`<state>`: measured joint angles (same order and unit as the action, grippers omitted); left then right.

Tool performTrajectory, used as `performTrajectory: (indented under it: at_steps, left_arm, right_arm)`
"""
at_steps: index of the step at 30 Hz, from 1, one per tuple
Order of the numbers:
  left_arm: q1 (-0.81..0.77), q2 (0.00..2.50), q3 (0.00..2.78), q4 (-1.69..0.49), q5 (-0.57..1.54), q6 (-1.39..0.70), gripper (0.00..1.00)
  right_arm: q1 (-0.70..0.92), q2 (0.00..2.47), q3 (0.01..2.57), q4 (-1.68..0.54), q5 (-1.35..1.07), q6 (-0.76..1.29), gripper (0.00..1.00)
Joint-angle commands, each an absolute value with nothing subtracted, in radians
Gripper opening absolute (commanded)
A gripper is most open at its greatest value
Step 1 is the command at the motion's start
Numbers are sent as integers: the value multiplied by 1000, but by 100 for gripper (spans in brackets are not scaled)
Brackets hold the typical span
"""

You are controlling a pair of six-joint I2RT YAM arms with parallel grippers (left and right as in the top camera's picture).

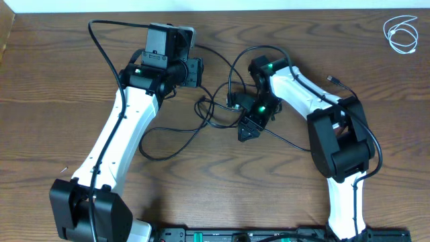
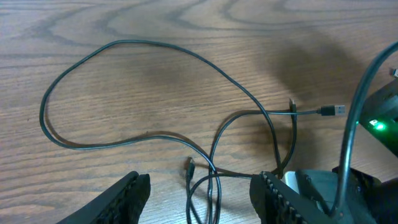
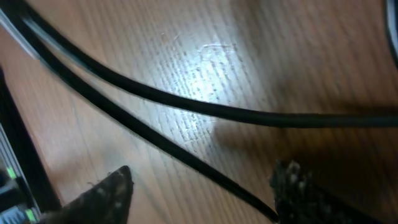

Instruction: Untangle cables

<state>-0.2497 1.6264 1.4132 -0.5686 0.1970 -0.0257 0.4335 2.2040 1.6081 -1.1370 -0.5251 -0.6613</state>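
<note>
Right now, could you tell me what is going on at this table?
Cable untangling is under way. The black cable lies in loose, crossing loops in the middle. The right arm's fingers are open, low over two of its strands. The left arm's fingers are open over the loops, holding nothing. The white cable lies coiled in a corner.

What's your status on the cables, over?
Left gripper open, right gripper open, both over black cable. Black cable crosses itself mid-table, ungripped. White cable coiled apart in far corner.

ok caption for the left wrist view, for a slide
Left gripper open over the black cable looped across the wooden table
</note>
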Motion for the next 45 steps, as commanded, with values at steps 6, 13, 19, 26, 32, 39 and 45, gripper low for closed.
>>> performTrajectory:
  at_steps: [6,13,19,26,32,39,45]
  left_arm:
    - [-245,1612,1412,-572,199,-28,58]
    - [-245,1612,1412,-580,199,-28,58]
    - [-245,1612,1412,-580,199,-28,58]
    - [-245,1612,1412,-580,199,-28,58]
    - [-245,1612,1412,-580,199,-28,58]
    - [-245,1612,1412,-583,199,-28,58]
    - [-245,1612,1412,-584,199,-28,58]
  right_arm:
    - [464,2211,1602,-1137,-533,-636,17]
    - [469,2211,1602,-1137,-536,-596,1]
    - [461,2210,1625,-1148,-667,-595,1]
    - [405,2193,1723,-1240,-762,-596,1]
    - [411,2195,1731,-1265,-548,-596,27]
    - [522,2195,1652,-1221,-441,-630,47]
    - [567,2195,1608,-1166,-416,-630,58]
